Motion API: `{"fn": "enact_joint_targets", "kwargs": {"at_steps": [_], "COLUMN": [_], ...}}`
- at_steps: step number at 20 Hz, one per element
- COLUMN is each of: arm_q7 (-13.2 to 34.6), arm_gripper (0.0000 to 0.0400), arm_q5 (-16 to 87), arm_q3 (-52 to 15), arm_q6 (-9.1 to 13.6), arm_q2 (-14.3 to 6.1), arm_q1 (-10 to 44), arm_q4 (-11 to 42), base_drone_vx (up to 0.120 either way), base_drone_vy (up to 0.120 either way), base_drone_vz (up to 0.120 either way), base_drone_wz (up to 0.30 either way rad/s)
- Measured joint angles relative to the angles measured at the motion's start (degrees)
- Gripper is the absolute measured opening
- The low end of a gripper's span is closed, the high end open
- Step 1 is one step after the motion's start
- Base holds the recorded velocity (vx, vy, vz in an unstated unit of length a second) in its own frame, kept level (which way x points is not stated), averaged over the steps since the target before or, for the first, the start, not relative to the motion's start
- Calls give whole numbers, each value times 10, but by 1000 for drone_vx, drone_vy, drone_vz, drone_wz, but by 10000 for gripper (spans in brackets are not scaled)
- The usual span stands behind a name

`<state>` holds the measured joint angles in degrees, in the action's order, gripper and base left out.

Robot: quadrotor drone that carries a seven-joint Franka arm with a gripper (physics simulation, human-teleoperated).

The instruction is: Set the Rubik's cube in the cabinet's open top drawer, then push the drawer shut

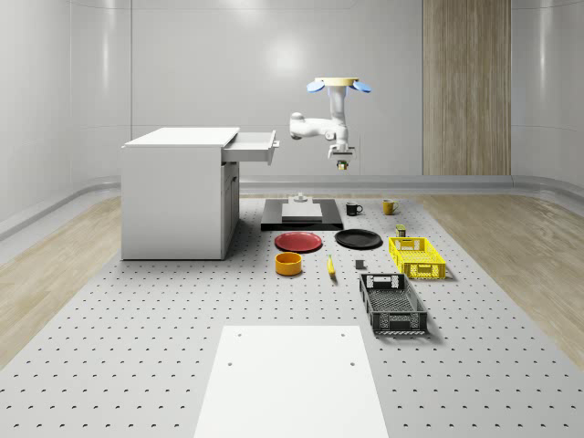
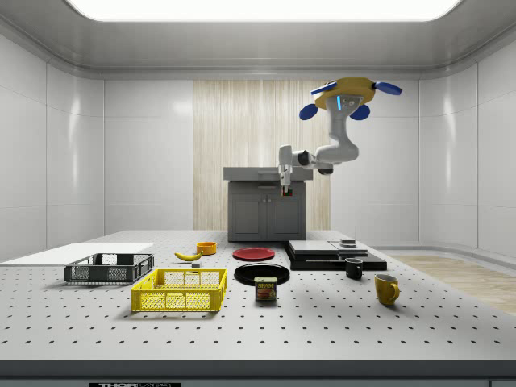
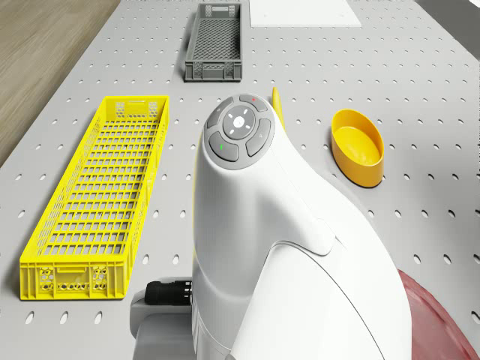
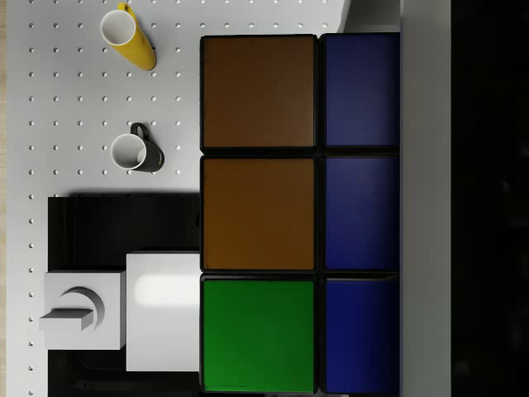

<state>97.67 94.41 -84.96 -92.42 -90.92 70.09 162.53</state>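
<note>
In end effector point(image 1: 342, 166) — apparently scrambled Rubik's cube point(image 4: 285, 211)

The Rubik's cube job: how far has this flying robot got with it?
Done: the multicoloured Rubik's cube is off the table, held in the gripper in mid-air. In hand: the drone hovers above the table, to the whole-scene view's right of the white cabinet's open top drawer. Left: carrying the cube over, dropping it in, then pushing the drawer shut.
</note>
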Motion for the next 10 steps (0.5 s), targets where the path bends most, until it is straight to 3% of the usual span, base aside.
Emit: {"fn": "enact_joint_targets", "kwargs": {"at_steps": [10], "arm_q7": [0], "arm_gripper": [325], "arm_q5": [-1], "arm_q3": [0], "arm_q6": [-3], "arm_q2": [-4], "arm_q1": [0], "arm_q4": [0], "base_drone_vx": [0], "base_drone_vy": [-120], "base_drone_vz": [120], "base_drone_wz": [0]}}
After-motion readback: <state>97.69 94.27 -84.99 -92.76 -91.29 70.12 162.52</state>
